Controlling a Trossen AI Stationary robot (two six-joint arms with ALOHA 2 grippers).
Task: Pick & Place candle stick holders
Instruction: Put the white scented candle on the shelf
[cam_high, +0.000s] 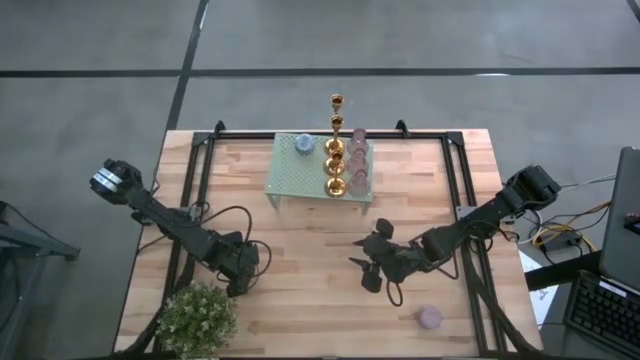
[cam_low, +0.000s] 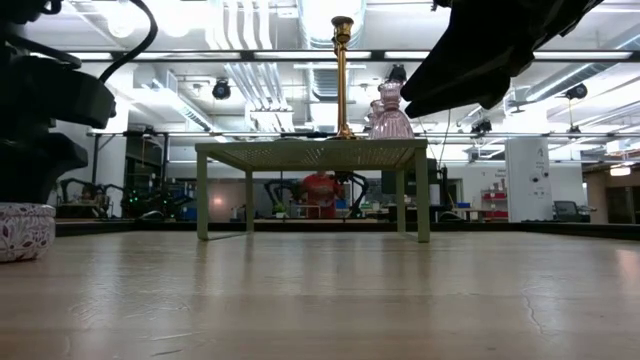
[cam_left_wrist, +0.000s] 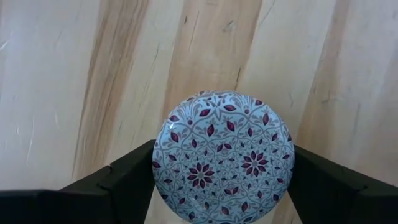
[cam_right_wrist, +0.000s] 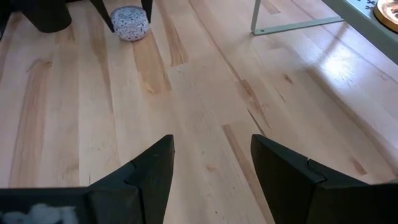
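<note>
The left end effector held the patterned round cup, its fingers against the cup's sides. The right end effector hung open and empty, well apart.

No readable text, label, brand, number or sign appears in any view. The patterned round cup at the centre of the left wrist frame bears only a floral motif, no lettering.
</note>
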